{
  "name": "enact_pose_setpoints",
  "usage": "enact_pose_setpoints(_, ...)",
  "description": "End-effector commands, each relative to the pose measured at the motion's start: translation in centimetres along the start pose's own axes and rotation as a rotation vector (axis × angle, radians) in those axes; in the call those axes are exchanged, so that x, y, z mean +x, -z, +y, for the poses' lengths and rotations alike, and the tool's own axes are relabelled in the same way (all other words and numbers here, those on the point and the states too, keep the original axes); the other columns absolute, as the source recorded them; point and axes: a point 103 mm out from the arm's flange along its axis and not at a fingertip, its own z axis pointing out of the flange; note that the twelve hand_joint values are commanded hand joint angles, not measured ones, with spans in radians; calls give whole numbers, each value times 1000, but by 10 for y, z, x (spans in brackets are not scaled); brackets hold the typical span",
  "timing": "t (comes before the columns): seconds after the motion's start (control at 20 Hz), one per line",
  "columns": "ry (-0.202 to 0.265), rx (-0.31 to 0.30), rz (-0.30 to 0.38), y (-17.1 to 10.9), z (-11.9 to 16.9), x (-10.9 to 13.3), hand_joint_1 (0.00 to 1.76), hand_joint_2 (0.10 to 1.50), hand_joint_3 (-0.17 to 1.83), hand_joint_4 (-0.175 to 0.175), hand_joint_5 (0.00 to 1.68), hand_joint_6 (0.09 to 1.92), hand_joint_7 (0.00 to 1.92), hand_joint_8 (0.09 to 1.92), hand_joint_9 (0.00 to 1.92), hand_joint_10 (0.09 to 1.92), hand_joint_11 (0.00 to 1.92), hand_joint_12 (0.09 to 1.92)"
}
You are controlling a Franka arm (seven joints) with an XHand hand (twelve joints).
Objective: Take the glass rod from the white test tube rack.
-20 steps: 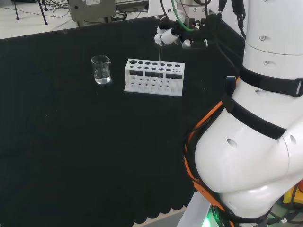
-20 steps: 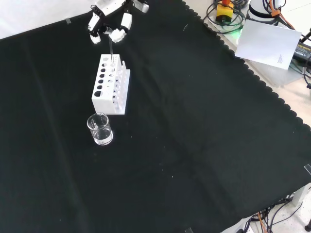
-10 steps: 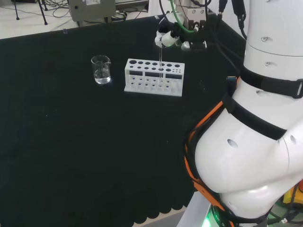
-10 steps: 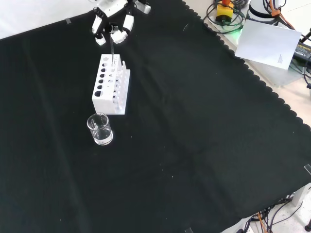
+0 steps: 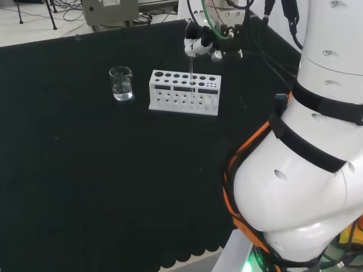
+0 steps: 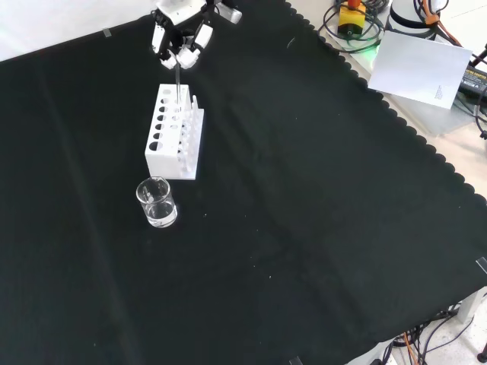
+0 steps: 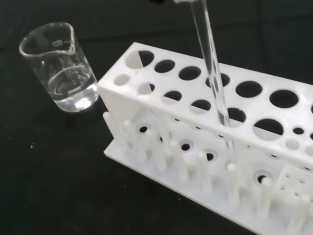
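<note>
Pinching the rod above the rack

The bench cloth [image 6: 319,228] is spread black across the head and front views, and on it the white test tube rack [image 5: 185,92] is seen, with a clear beaker [image 5: 121,83] standing just beside its left end in the head view. In the front view the beaker [image 6: 157,202] is nearer the camera than the rack [image 6: 176,132]. A little clear liquid is held in the beaker [image 7: 62,66], as the wrist view shows.

The hand [image 5: 202,45] is held above the right part of the rack in the head view, at the rack's far end in the front view [image 6: 181,42]. Its fingers are curled together round the top of the glass rod [image 5: 191,79], which is pinched between them.

The glass rod [image 6: 177,84] hangs nearly upright directly below the hand. In the wrist view the rod [image 7: 212,68] is seen passing down through a hole in the rack's top plate [image 7: 195,98], its lower end inside the rack.
</note>
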Motion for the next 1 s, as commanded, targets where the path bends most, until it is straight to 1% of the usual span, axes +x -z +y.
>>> enact_pose_setpoints(0.05,7,-36,1,3,-1,11,1258,1090,85,-175,898,949,1021,1191,1662,926,1862,765)
enact_pose_setpoints(0.2,13,-69,-11,6,-5,13,1267,1071,100,-175,929,868,1043,1194,1671,927,1844,767)
enact_pose_setpoints(0.25,14,-84,-16,7,-7,14,1269,1038,162,-175,941,852,1048,1199,1677,931,1828,787)
enact_pose_setpoints(0.4,12,-115,-16,16,-11,13,1277,866,495,-175,965,881,1075,1238,1678,959,1785,838)
enact_pose_setpoints(0.5,12,-135,-20,25,-12,13,1280,800,622,-175,975,906,1087,1259,1673,975,1770,858)
enact_pose_setpoints(0.65,10,-176,-22,40,-13,11,1194,754,690,-175,1034,1037,1291,1216,1687,972,1770,862)
enact_pose_setpoints(0.9,1,-250,39,59,-17,9,1181,695,781,-175,1070,1066,1385,1181,1695,952,1741,851)
enact_pose_setpoints(1.0,-1,-269,51,64,-19,10,1184,665,822,-175,1089,1056,1406,1161,1702,912,1729,803)
